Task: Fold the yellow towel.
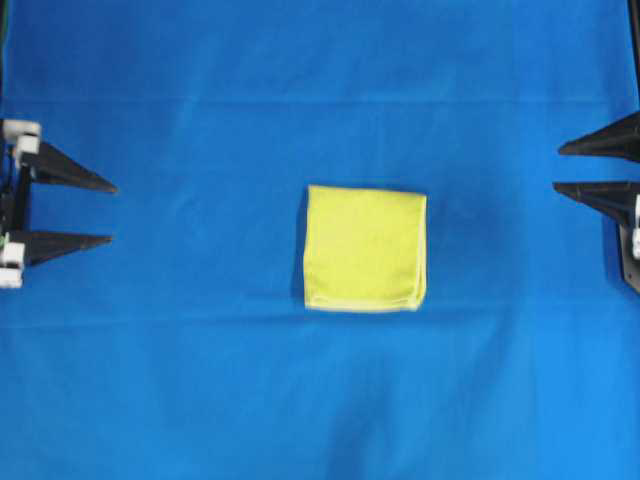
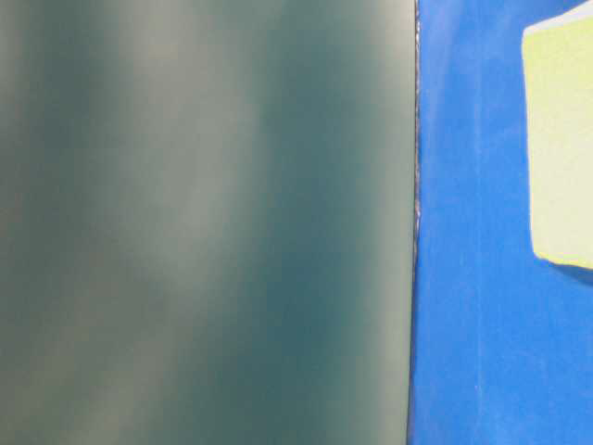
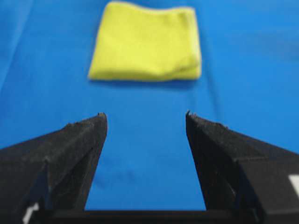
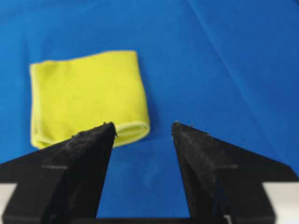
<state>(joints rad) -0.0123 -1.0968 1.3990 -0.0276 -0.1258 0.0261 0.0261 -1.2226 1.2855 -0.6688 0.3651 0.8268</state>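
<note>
The yellow towel (image 1: pixel 365 248) lies folded into a small square in the middle of the blue cloth, with layered edges at its near and right sides. It also shows in the table-level view (image 2: pixel 561 139), the left wrist view (image 3: pixel 147 42) and the right wrist view (image 4: pixel 86 95). My left gripper (image 1: pixel 112 213) is open and empty at the far left, well away from the towel (image 3: pixel 145 114). My right gripper (image 1: pixel 558 168) is open and empty at the far right, also apart from the towel (image 4: pixel 144 125).
The blue cloth (image 1: pixel 200 380) covers the whole table and has shallow creases. In the table-level view a blurred dark grey-green surface (image 2: pixel 204 222) fills the left two thirds and blocks most of the scene.
</note>
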